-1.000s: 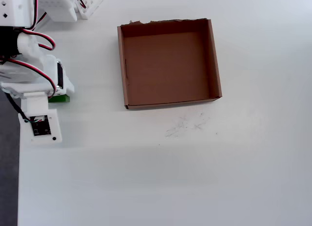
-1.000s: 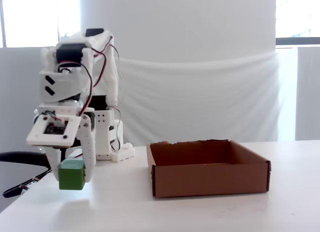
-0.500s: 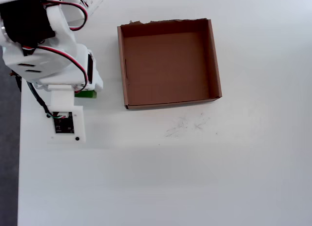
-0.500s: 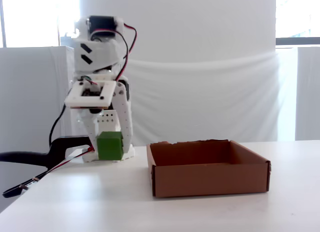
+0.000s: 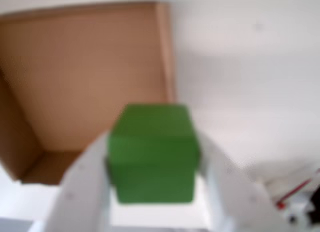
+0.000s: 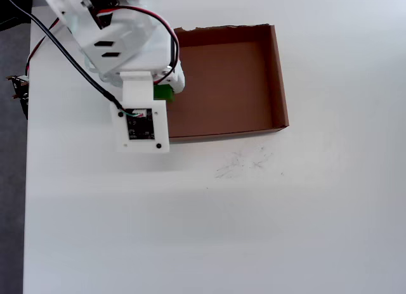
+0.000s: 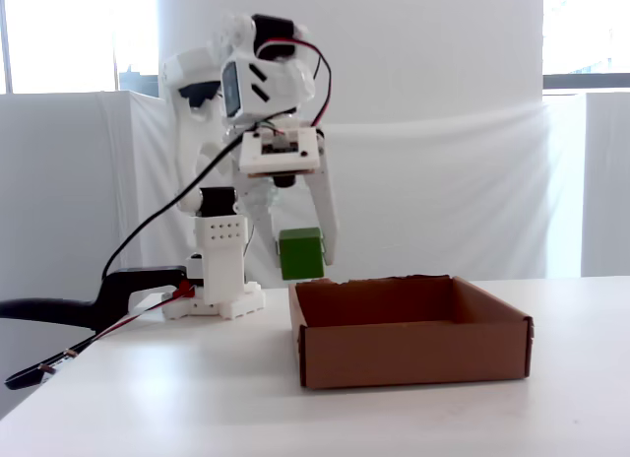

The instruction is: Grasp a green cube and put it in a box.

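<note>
Now end effector (image 5: 152, 192) clamped on green cube (image 5: 152, 154), fingers pressing both sides, raised above box (image 7: 413, 354) edge.

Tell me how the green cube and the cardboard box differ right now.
The green cube is small, solid and bright green; the box is a much wider, shallow, open brown tray. The cube hangs in the air, clamped in the gripper, while the box rests on the table. The cube's faces are smooth; the box's far edge looks ragged. Both have square outlines.
</note>
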